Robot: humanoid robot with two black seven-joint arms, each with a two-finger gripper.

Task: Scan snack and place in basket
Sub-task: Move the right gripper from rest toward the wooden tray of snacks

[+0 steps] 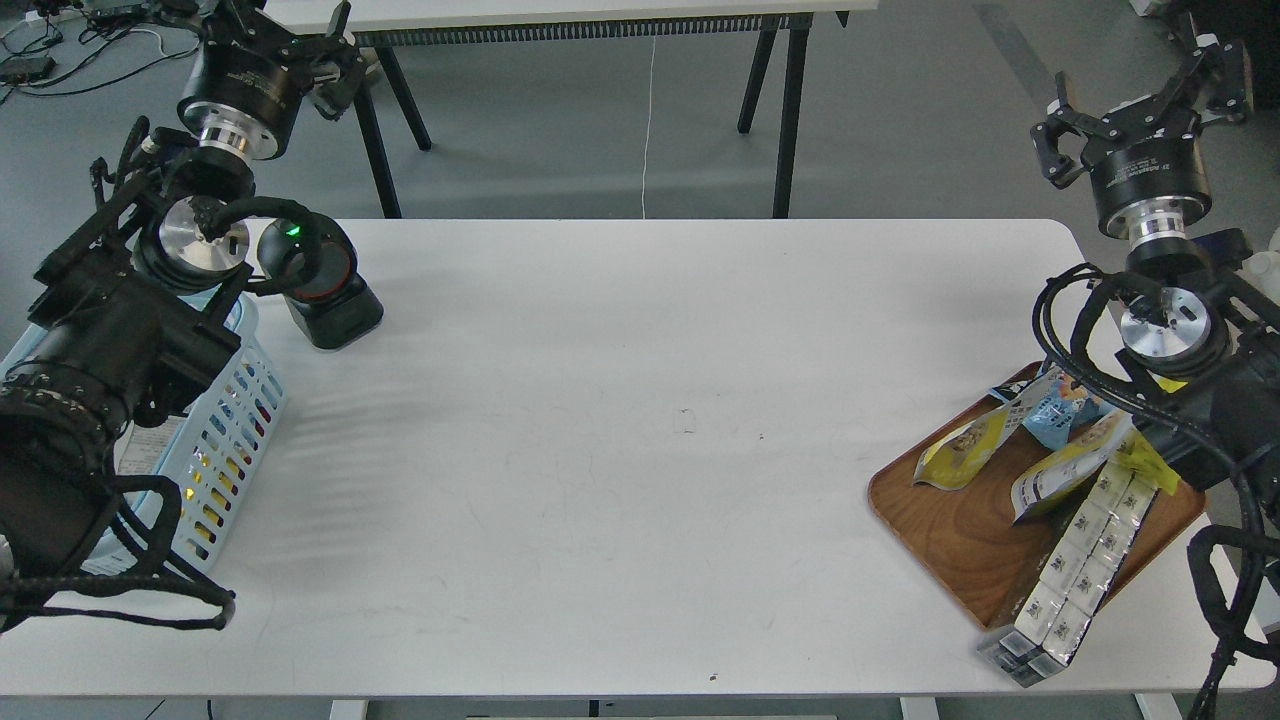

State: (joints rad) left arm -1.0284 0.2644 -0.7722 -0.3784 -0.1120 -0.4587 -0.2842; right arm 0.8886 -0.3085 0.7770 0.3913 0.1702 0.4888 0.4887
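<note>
The left hand (335,55) is raised at the far left, beyond the tabletop's back edge; it is dark and seen partly end-on, so I cannot tell how its fingers stand, and nothing is seen in it. Below and nearer than that hand, under the left arm, stands the light-blue plastic rectangular basket with rows of small slotted holes (235,430), at the tabletop's left edge and largely covered by the arm. Just right of the basket, and below the left hand, sits a black scanner with a red ring and a small green light (320,285). The white tabletop (620,400) stretches bare across the middle.

On the right a brown wooden tray (960,520) rests at the tabletop's near right corner, well below the right hand. In it lies the small stand-up pouch with a yellow lower front and a round picture of tan beans (965,450), flat on its back at the tray's left side. Just right of it are a light-blue crinkled bag (1055,410), a second yellow and white pouch (1070,465) and a long pack of white cartons (1075,570) reaching over the tray's near edge. The right hand (1150,95) is raised at the far right, fingers spread wide, holding nothing.
</note>
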